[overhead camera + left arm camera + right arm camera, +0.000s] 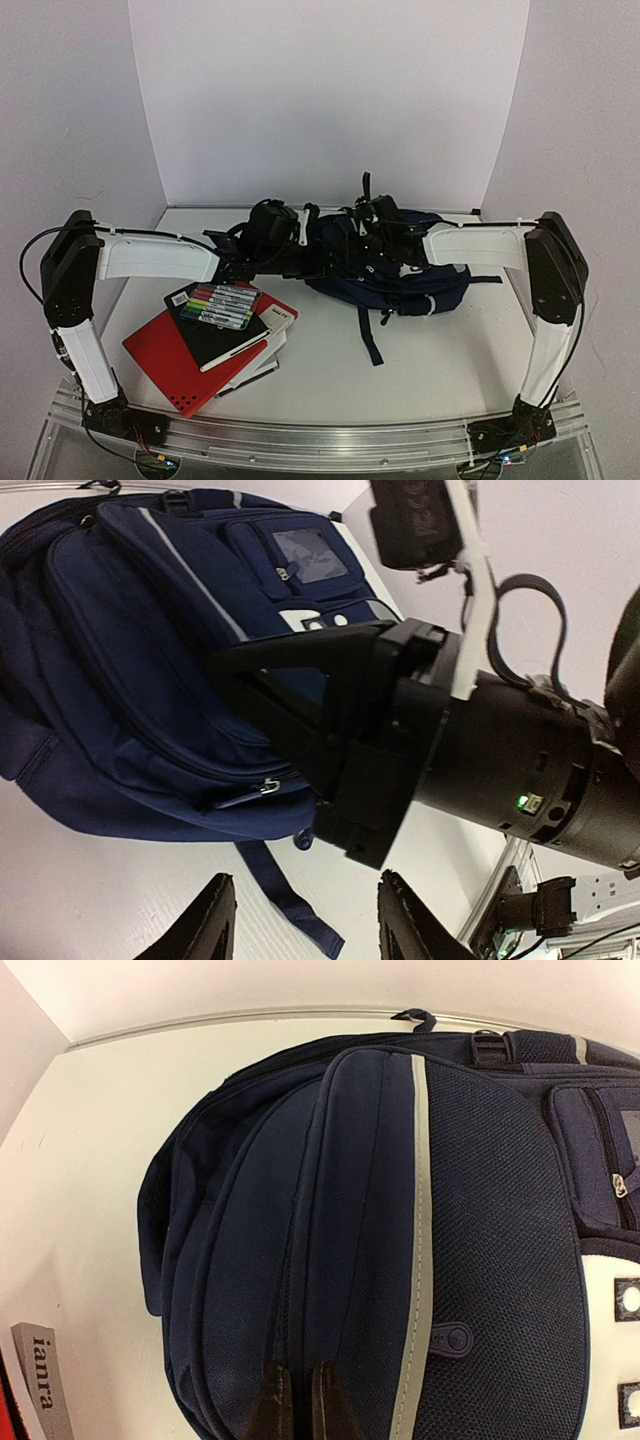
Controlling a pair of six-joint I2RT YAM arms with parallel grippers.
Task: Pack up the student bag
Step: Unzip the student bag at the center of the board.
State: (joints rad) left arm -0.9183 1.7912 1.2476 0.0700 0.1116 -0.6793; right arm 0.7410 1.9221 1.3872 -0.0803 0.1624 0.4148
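Note:
The student bag (400, 285), dark navy with pale stripes, lies on its side at the back middle of the table. My right gripper (298, 1405) is shut on the student bag (370, 1210), its fingers pinching a thin ridge of fabric along a zip seam. My left gripper (312, 920) hovers open beside the student bag (130, 630), nothing between its fingers. A loose navy strap end (290, 905) lies on the table under that gap. In the top view the left gripper (290, 240) is at the bag's left end and the right gripper (375, 250) is on top of it.
A red folder (175, 360), a black book (225, 335) and a pack of markers (222, 307) are stacked at the front left. The right arm (500, 770) reaches across close in front of the left wrist camera. White walls enclose the table.

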